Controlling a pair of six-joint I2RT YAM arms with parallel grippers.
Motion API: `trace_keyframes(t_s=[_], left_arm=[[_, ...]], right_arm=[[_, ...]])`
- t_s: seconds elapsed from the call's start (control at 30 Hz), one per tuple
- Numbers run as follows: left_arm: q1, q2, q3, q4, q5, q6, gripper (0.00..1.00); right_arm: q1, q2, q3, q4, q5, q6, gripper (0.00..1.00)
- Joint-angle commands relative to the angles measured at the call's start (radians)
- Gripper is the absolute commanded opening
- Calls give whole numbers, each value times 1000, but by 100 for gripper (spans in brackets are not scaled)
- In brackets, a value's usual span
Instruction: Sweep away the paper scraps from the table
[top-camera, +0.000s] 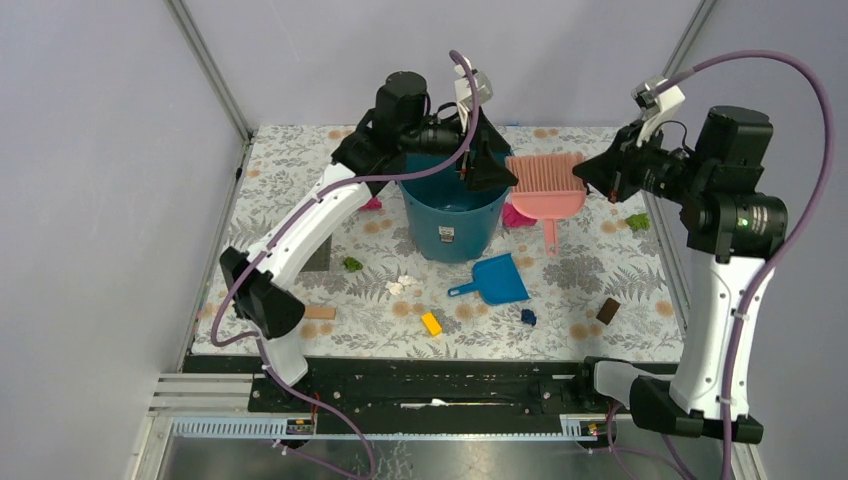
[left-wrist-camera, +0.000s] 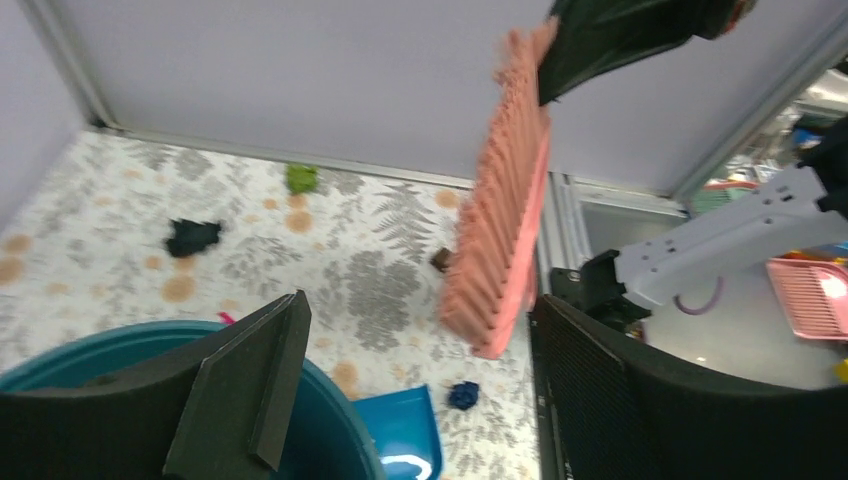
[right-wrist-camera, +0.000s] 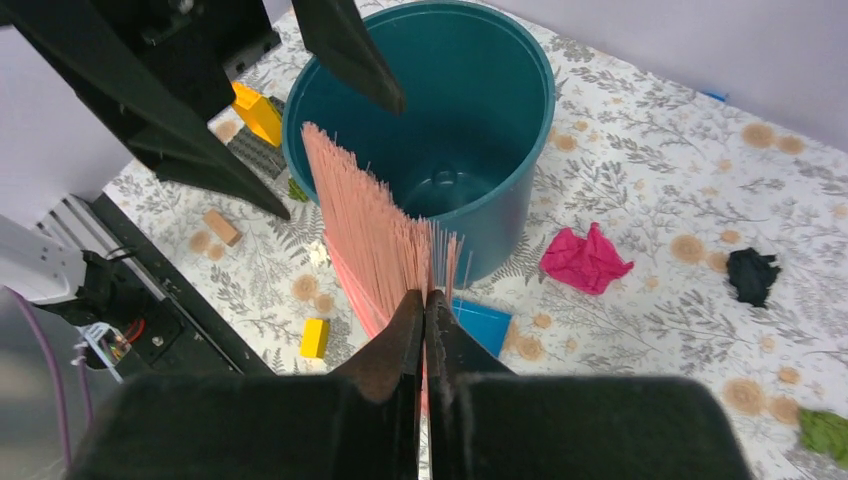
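Above the teal bucket (top-camera: 450, 215) my left gripper (top-camera: 470, 150) hangs open and empty, its wide-apart fingers (left-wrist-camera: 250, 380) framing the bucket rim (left-wrist-camera: 100, 345). My right gripper (right-wrist-camera: 425, 297) is shut on a pink brush (top-camera: 545, 180), held off the table just right of the bucket, bristles (right-wrist-camera: 370, 230) up. Paper scraps lie on the floral table (top-camera: 570, 270): magenta (right-wrist-camera: 585, 258), black (right-wrist-camera: 752, 275), green (top-camera: 636, 221), another green (top-camera: 352, 264), white (top-camera: 402, 285) and dark blue (top-camera: 528, 317). The dark blue scrap (left-wrist-camera: 463, 395) is beside a blue dustpan (top-camera: 495, 280).
A yellow brick (top-camera: 431, 323), a brown block (top-camera: 607, 310) and a tan block (top-camera: 320, 312) lie toward the front. A dark grey plate (top-camera: 318, 255) sits at the left. Metal frame posts and grey walls border the table.
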Motion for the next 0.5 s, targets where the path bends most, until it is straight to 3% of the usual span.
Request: trace_keyframes(t_s=[0.0,0.13,0.47], left_arm=[[-7,25,37,57,157,-134,85],[-8,43,39,101,208,-177,74],[-5,107,47,200,230,-268,59]], right_arm=[[-3,38,34,90,-63,77,0],[-3,55,26,133,-59,109,0],[-3,94,32,206,-73,166,0]])
